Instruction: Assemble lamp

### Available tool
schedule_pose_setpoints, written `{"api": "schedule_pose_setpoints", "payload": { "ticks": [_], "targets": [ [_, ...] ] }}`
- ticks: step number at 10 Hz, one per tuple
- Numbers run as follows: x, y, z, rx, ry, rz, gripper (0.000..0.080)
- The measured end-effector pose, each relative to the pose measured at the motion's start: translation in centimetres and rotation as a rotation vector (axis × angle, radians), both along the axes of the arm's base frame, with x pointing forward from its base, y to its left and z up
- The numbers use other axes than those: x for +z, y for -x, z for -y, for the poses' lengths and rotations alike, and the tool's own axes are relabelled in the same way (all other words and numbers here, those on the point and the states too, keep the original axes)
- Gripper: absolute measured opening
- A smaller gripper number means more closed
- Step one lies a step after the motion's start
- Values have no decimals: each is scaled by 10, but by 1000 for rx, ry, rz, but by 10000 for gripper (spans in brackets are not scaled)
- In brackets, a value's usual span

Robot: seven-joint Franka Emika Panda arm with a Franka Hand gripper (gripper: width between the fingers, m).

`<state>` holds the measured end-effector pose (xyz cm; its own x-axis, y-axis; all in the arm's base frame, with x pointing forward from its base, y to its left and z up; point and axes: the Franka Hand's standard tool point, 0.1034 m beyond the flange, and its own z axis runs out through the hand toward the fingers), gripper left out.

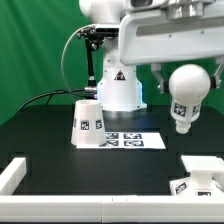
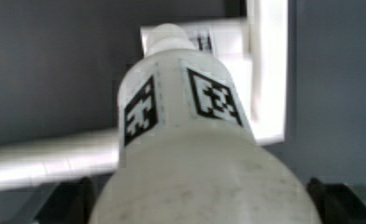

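Exterior view, left to right. Bottom left corner: white rail [image 1: 18,176] on the black table [image 1: 60,165]. Next, shade [image 1: 88,122] standing wide end down, tag facing camera, at the left end of the marker board [image 1: 133,141]; touching or not, cannot tell. Behind those, robot pedestal [image 1: 119,90] with triangle sticker. Right of it, gripper [image 1: 185,78] up in the air, clamped on bulb [image 1: 186,95]: gripping the globe end, spread wide to take it, dark fingers [image 1: 157,74] showing on either side. Neck of bulb pointing down, tagged, well clear of the table. Off to the right of shade and marker board, above base [image 1: 203,176]. Base lying at bottom right near the picture's edge, tag on its front, well apart from shade.

Wrist view: bulb [image 2: 180,130] filling the frame, globe end seated between the fingers [image 2: 64,203], neck running away from camera. Two tags on the neck. Contact faces hidden by the globe. White rail blurred behind.
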<state>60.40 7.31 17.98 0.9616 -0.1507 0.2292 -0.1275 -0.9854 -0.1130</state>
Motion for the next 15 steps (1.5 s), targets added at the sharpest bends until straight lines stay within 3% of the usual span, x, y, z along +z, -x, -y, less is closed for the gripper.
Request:
{"api": "schedule_pose_setpoints", "payload": {
  "ticks": [2, 4, 5, 7, 15],
  "targets": [
    [-7, 6, 0, -10, 20, 122, 574],
    [-6, 3, -1, -13, 39, 248, 574],
    [-8, 0, -6, 10, 65, 347, 574],
    [-16, -4, -21, 90, 112, 426, 574],
    [-32, 0, -21, 95, 118, 399, 576]
  ]
}}
